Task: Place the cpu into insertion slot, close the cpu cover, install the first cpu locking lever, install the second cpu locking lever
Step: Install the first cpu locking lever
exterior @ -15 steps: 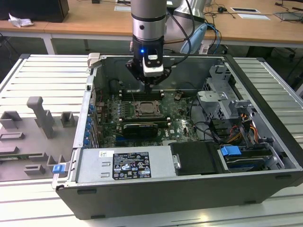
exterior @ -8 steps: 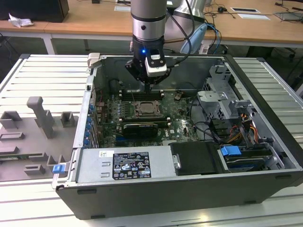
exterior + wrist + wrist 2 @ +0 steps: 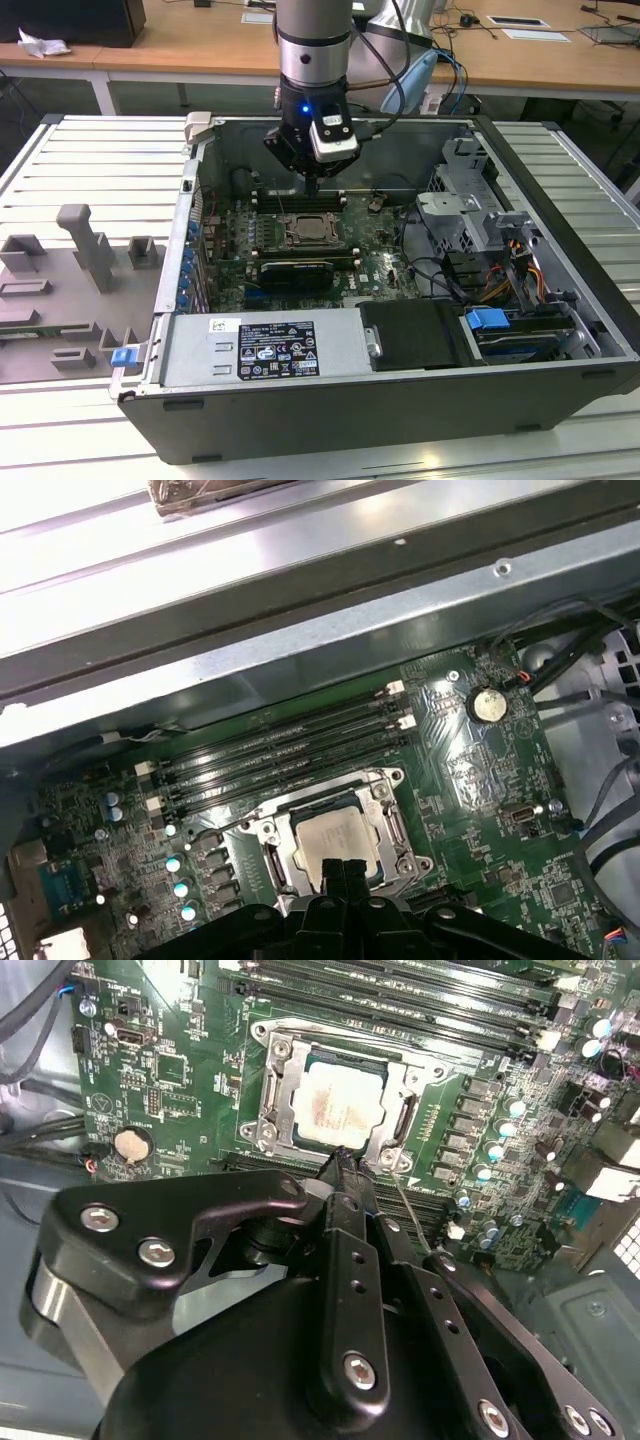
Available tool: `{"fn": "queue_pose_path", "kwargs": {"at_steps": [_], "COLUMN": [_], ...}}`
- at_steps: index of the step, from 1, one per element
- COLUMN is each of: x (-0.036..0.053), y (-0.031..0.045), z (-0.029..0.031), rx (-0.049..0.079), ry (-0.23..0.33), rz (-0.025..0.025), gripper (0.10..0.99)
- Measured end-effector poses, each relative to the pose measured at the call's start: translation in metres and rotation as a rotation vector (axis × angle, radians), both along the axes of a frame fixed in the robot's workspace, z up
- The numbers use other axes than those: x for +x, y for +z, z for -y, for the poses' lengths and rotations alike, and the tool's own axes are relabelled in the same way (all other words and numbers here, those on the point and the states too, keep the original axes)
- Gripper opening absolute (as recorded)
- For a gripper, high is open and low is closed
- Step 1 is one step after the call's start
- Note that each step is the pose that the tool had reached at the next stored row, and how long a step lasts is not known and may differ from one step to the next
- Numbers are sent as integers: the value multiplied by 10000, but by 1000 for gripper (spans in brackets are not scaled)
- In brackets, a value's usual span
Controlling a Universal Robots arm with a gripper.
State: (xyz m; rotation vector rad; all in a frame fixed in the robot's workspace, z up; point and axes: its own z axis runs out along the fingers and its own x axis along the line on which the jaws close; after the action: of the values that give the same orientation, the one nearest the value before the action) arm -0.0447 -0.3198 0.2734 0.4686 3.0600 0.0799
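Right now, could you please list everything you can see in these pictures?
computer case: one, dark grey, open, on the slatted table
circuit board: one, green, inside the case
chip: one, pale silver, mid-board
metal frame: one, silver, flat around the chip
memory slots: several, black, beside the frame
coin battery: one, silver, on the board
power supply: one, silver, labelled, inside the case
fixtures: several, grey, at the exterior view's left of the case
arm: one, silver and black, above the board
gripper: one, black, shut, tip by the frame's edge
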Motion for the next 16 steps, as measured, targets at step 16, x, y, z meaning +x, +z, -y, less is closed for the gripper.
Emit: {"fn": "queue_pose_path", "kwargs": {"at_steps": [16], "x": [0], "y": [-2], "z": [0], "rx": [0], "ry": [3656], "rz": [0], "gripper": [106]}}
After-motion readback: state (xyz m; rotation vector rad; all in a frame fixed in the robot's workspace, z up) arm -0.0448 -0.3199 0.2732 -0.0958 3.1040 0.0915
